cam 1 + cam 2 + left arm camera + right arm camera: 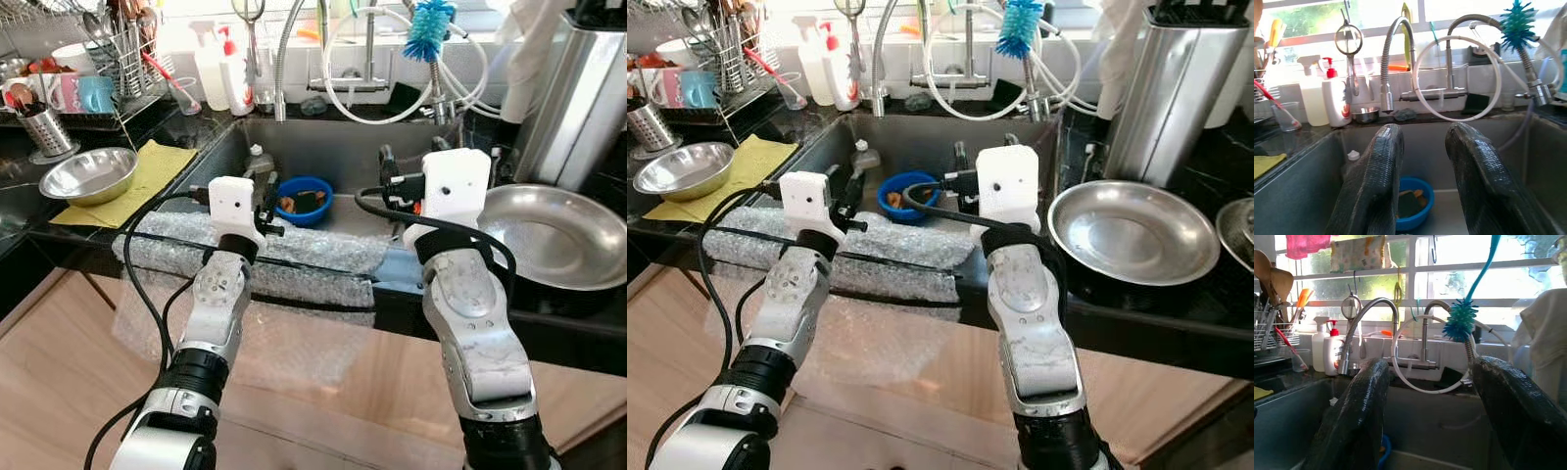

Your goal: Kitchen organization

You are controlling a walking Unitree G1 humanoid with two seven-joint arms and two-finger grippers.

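Nearest you are the two silver arms, reaching forward over the counter edge, which is padded with bubble wrap (294,257). Your left gripper (1422,161) hangs over the near left part of the sink (323,147), its fingers spread apart with nothing between them. Your right gripper (1432,396) hangs over the near right part of the sink, fingers also wide apart and empty.

In the sink you have a blue bowl (303,200) on the basin floor, near the back wall. It holds a dark green scrubbing pad and some orange scraps. From the left wrist view the bowl sits below and just ahead of the left fingers, showing in the gap between them, not touching them. It stands upright, mouth up; being round, it has no long axis to speak of. A small bottle with a white cap (257,157) stands just behind the bowl on its left.

To your right, a large steel pan (558,235) rests on the black counter, mouth up and empty. To your left, a steel bowl (89,174) sits on a yellow cloth (162,166), also empty. Behind it, a dish rack (108,69) holds mugs and utensils. A blue bottle brush (429,27) stands up by the taps.
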